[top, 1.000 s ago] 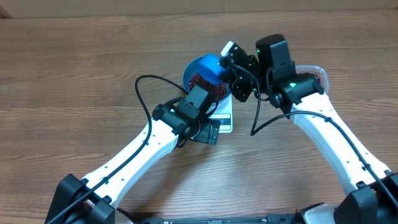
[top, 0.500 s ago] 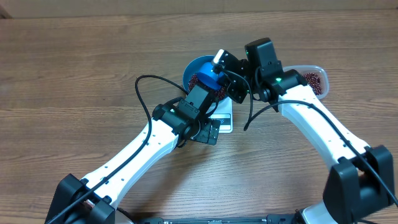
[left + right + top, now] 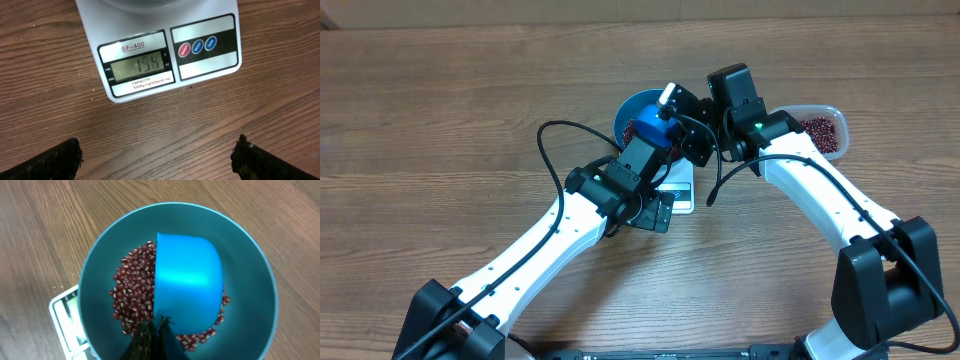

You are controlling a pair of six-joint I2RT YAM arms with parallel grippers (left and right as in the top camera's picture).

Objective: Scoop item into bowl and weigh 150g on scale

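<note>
The bright blue bowl (image 3: pixel 250 280) stands on the white scale (image 3: pixel 200 65) and holds a layer of dark red-brown beans (image 3: pixel 132 290). My right gripper (image 3: pixel 157 330) is shut on the handle of a small blue scoop (image 3: pixel 187 287), which hangs mouth-down inside the bowl, over the beans. From above, the scoop (image 3: pixel 648 128) covers part of the bowl (image 3: pixel 628 108). My left gripper (image 3: pixel 157 145) hovers open over bare wood just in front of the scale, nothing between its fingers. The scale's display (image 3: pixel 137 64) appears to read 154.
A clear plastic tub (image 3: pixel 823 130) with more beans sits to the right of the bowl, behind my right forearm. A black cable (image 3: pixel 552 150) loops off my left arm (image 3: pixel 570 215). Brown wooden tabletop lies all around.
My right arm has come down, lowering the scoop into the bowl and uncovering more of the tub behind it. The left arm has not moved.
</note>
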